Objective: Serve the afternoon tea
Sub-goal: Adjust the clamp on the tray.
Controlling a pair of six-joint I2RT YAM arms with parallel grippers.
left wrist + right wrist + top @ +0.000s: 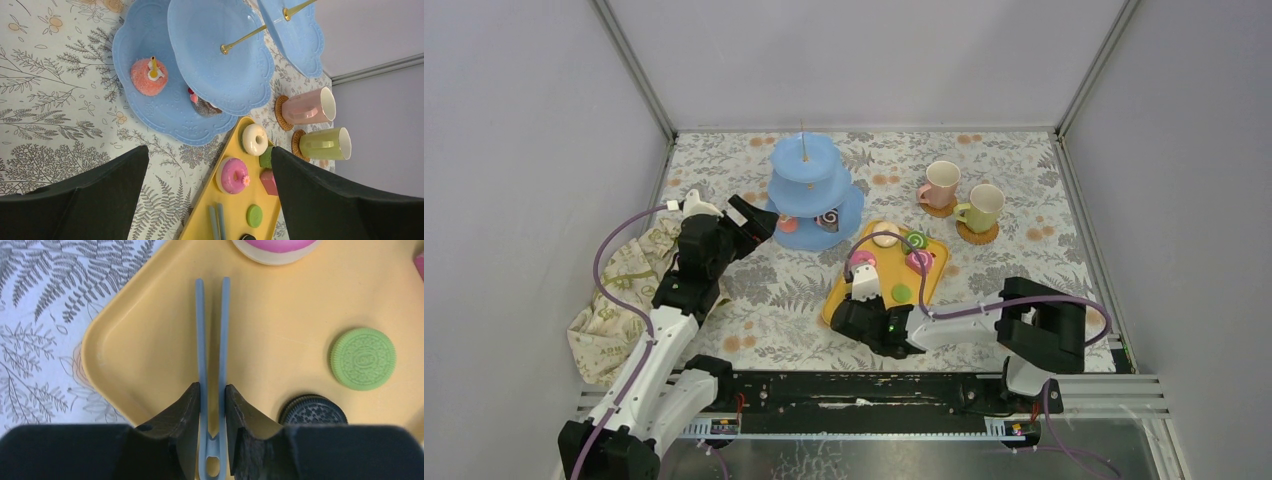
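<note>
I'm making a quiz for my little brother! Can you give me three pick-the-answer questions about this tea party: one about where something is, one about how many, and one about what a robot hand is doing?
1. Where does the green cookie lie?
A. on the yellow tray
B. on the blue stand
C. inside a cup

2. How many mugs are on the table?
A. one
B. two
C. four

3. What is the right gripper doing?
A. hanging open above the cups
B. pinching the blue tongs
C. holding a doughnut

Answers:
1 A: the cookie sits flat on the tray, next to a black one.
2 B: there is a pink mug and a green mug, side by side at the back right.
3 B: its wrist view shows it pressed against both arms of the tongs on the tray.
</note>
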